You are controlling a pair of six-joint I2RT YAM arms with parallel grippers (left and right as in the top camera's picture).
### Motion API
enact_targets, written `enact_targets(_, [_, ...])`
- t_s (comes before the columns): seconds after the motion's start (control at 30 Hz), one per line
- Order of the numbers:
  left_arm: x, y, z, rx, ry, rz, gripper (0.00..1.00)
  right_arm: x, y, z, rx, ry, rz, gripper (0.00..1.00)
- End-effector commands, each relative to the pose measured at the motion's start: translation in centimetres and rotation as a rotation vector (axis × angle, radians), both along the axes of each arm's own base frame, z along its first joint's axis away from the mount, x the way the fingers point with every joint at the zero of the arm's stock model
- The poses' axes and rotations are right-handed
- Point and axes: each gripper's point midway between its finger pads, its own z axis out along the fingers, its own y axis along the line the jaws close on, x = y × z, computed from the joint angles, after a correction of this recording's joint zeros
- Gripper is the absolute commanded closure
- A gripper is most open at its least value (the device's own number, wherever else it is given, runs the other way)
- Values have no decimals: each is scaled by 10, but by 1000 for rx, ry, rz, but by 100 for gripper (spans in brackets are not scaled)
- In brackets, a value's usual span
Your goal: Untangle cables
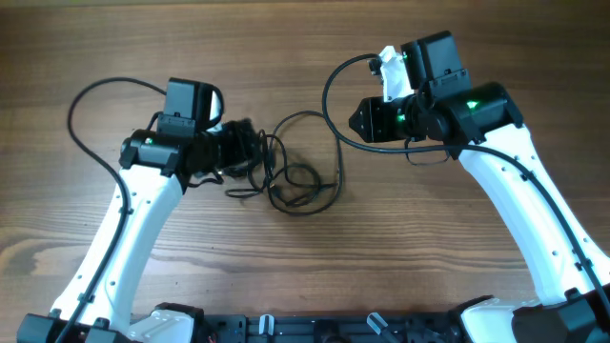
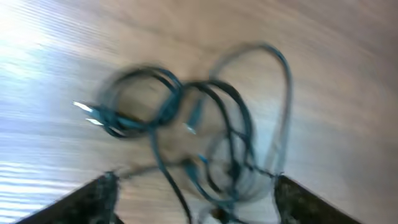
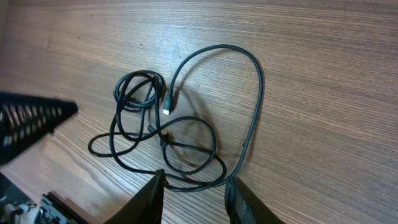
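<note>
On the wooden table (image 1: 305, 38), the overhead view has the left gripper (image 1: 233, 148) lying over the 9 o'clock end of the cables (image 1: 295, 181). Black fingers against black cord make it hard to tell there whether anything is pinched. The left wrist camera, though blurred, settles it: its two fingertips (image 2: 102, 193) stand wide apart at the lower corners, jaws open, with the loops spread on the wood between and beyond them and nothing gripped. Two pale plug tips (image 2: 84, 111) show at the 9 o'clock edge of the tangle, which the overhead does not resolve. The tangle sits near the table's centre, with a small tight coil on its left, looser loops in the middle and one long arc running toward 1 o'clock. The right wrist camera shows this best, along with a plug end (image 3: 168, 104) lying free inside the arc. The right gripper (image 1: 355, 118) hovers at about 2 o'clock of the tangle, jaws partly open and empty, the nearest loop passing just ahead of its tips. A thick arm wire (image 1: 329, 95) curves beside it, and a white piece (image 1: 391, 71) sits on the wrist, perhaps a tag.
</note>
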Motion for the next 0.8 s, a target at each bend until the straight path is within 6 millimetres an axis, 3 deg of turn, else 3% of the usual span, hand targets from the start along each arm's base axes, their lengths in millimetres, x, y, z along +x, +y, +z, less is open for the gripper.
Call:
enact_targets(0.0, [17,30,-24,152,19,104,25,4,0,-1,-12,-13,1,65])
enact_targets(0.2, [27,38,-79,165,153,138,27,4,0,-1,-13,-14,2,64])
enact_targets(0.37, [27,57,-106,176,229,183,28,4,0,-1,-13,-15,2,64])
enact_targets(0.43, [29,64,-116,169,250,203,33,5,0,-1,-12,-18,2,63])
enact_targets(0.5, [30,59,-124,130,268,192,39,5,0,0,-11,-18,2,62])
enact_targets(0.67, [32,43,-144,106,298,154,43,7,1,1,-8,-25,1,60])
enact_targets(0.77, [38,42,-146,105,275,146,58,6,1,0,-8,-23,2,60])
